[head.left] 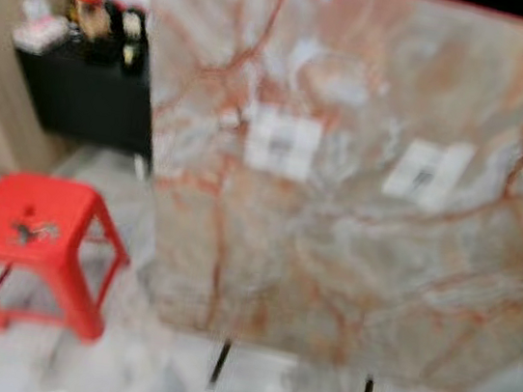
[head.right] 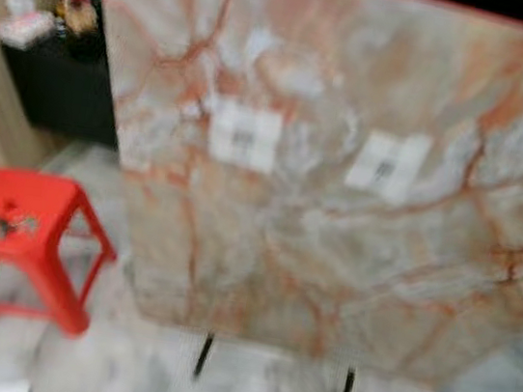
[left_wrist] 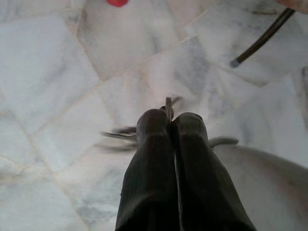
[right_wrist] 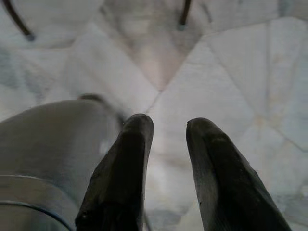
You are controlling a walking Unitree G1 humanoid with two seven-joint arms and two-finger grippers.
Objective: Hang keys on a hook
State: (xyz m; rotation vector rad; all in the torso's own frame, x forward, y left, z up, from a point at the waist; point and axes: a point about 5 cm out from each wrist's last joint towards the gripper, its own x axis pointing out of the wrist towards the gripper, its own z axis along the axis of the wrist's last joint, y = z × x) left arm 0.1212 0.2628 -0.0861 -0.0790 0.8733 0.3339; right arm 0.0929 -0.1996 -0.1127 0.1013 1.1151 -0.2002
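Overhead, left eye view: blurred. Marble-patterned table (head.left: pixel 350 257) on thin dark legs takes most of the frame; red stool (head.left: pixel 35 228) to its left with a small dark item on the seat, too blurred to identify; black cabinet (head.left: pixel 86 93) with clutter behind. No hook identifiable. Right eye view: same scene, same blur. Left wrist view: left gripper (left_wrist: pixel 172 120) pointing down at the marble floor (left_wrist: pixel 57 96), fingers pressed together on the keys (left_wrist: pixel 168 103); a ring and blurred metal stick out past the tips. Right wrist view: right gripper (right_wrist: pixel 168 130) hanging over the floor, fingers apart, empty. Judgement: keys are in hand; finding the hook and hanging them remain.
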